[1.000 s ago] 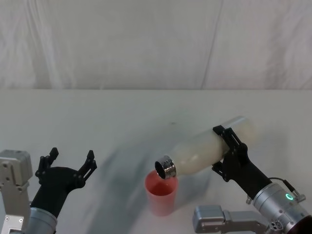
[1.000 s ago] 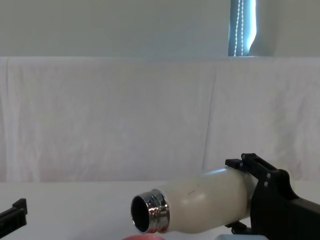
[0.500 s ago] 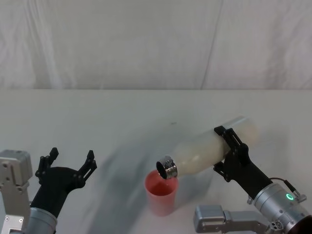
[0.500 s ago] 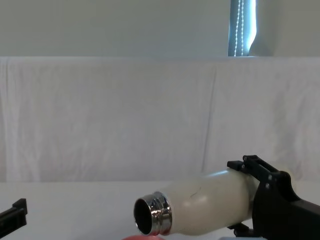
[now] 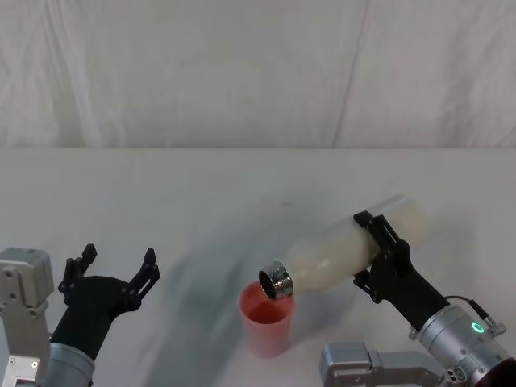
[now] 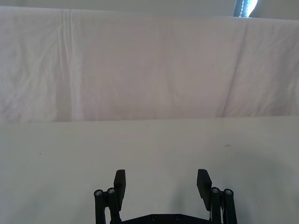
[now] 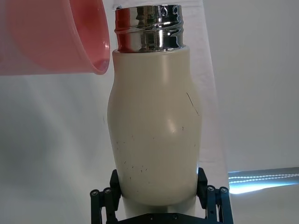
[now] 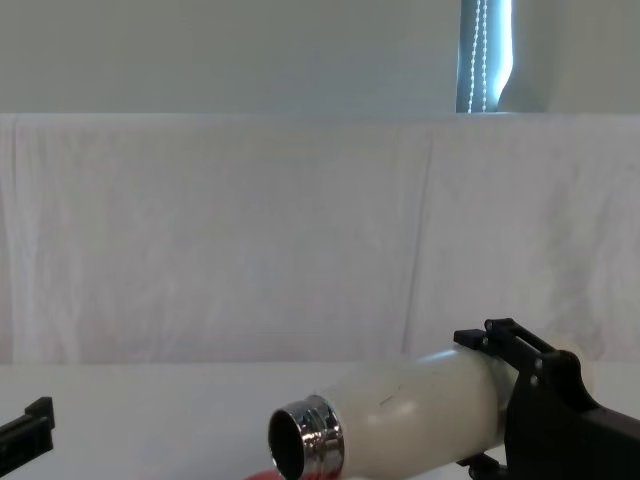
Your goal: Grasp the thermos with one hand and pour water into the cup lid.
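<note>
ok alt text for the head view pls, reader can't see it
The right gripper holds the cream thermos tilted, its steel mouth down over the pink cup lid standing on the white table. The left gripper sits open and empty at lower left.

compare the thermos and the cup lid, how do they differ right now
The thermos is cream-white with a shiny steel neck; the cup lid is pink-red. The thermos is much the larger, the cup lid small. The thermos is tilted neck-down in the air, clamped in the right gripper, while the cup lid stands upright on the table, ungripped. Both are round and open-mouthed, the thermos's neck poised above the cup lid's rim. The left gripper waits open, off to the left.
</note>
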Controlling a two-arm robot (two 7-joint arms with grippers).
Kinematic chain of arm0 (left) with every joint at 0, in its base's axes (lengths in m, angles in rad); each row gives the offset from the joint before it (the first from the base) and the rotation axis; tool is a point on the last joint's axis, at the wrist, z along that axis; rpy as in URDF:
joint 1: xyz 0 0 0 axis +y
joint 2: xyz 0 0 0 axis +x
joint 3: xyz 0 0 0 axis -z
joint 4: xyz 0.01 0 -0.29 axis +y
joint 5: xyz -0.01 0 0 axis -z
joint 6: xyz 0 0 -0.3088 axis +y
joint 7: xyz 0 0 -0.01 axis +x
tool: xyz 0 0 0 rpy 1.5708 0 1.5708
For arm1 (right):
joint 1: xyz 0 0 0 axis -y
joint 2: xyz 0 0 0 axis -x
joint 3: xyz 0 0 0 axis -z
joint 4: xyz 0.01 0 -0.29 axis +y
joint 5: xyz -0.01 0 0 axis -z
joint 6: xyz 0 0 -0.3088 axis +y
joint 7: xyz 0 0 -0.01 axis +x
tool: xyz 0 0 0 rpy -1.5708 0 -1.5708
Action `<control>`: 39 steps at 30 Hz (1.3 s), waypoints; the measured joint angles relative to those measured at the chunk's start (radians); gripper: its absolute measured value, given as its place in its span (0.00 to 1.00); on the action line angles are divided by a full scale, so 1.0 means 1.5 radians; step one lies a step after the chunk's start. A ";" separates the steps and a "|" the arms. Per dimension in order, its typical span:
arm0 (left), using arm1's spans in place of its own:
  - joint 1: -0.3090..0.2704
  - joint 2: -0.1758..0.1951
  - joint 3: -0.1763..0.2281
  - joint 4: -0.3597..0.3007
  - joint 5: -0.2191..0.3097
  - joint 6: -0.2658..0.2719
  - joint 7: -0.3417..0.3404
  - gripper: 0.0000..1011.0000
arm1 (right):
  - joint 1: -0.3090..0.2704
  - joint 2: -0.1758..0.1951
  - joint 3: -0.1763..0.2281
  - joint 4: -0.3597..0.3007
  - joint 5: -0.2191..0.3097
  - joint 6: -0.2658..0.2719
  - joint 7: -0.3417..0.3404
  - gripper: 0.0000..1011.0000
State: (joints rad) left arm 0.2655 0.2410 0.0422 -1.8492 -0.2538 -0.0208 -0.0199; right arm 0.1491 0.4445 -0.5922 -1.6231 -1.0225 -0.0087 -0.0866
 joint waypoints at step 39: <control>0.000 0.000 0.000 0.000 0.000 0.000 0.000 0.99 | 0.005 0.002 -0.002 0.004 -0.004 0.002 -0.003 0.95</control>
State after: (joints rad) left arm 0.2655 0.2409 0.0422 -1.8492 -0.2538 -0.0208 -0.0199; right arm 0.1559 0.4471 -0.5956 -1.6165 -1.0278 -0.0059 -0.0908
